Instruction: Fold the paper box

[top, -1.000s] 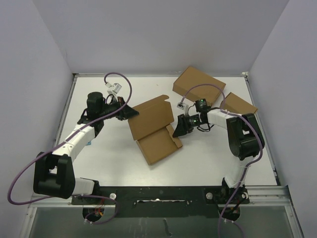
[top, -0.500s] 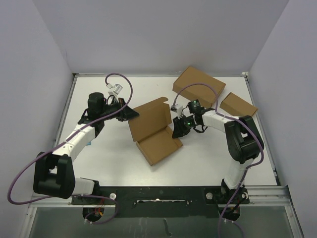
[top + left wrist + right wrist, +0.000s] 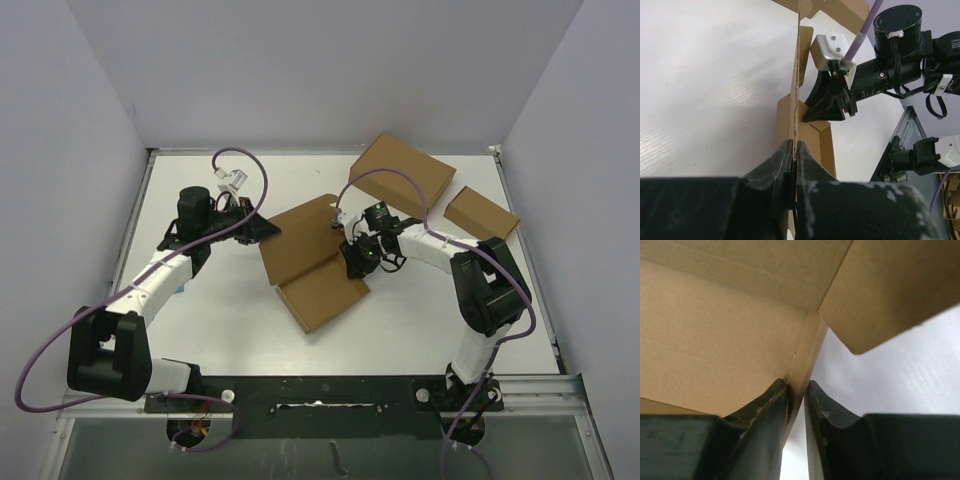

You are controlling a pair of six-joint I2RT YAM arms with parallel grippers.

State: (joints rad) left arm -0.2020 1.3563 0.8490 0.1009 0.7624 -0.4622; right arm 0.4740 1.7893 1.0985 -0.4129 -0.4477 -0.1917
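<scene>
The paper box (image 3: 312, 268) sits close to dead centre on the white table (image 3: 400, 335), and it's open. Its shallow tray lies flat at the 5 o'clock end, the hinged lid is raised at an angle at the 11 o'clock end, and a small flap pokes out at the lid's 12 o'clock corner. At the lid's 9 o'clock edge, the left gripper (image 3: 262, 229) is clenched hard on the cardboard. The left wrist view confirms it, with both black fingers (image 3: 774, 167) squeezed together and the thin brown sheet running edge-on straight up between them. On the box's 3 o'clock side the right gripper (image 3: 352, 263) comes in low. Its own camera shows the 2 fingers (image 3: 765, 412) still part open, closing on either side of a thin upright side wall. The brown inside of the box lies to the left of that wall, a rounded flap hangs in at 1 o'clock, and white table shows beyond. So only the left arm has hold of the box and the right is about to grip it, 1 on each side, facing each other across it. Further out, the largest brown box (image 3: 402, 174) lies closed at 1 o'clock from the paper box, apart from it and near the back edge. The smallest brown box (image 3: 482, 212) lies at 2 o'clock toward the right edge, just beside the big one.
</scene>
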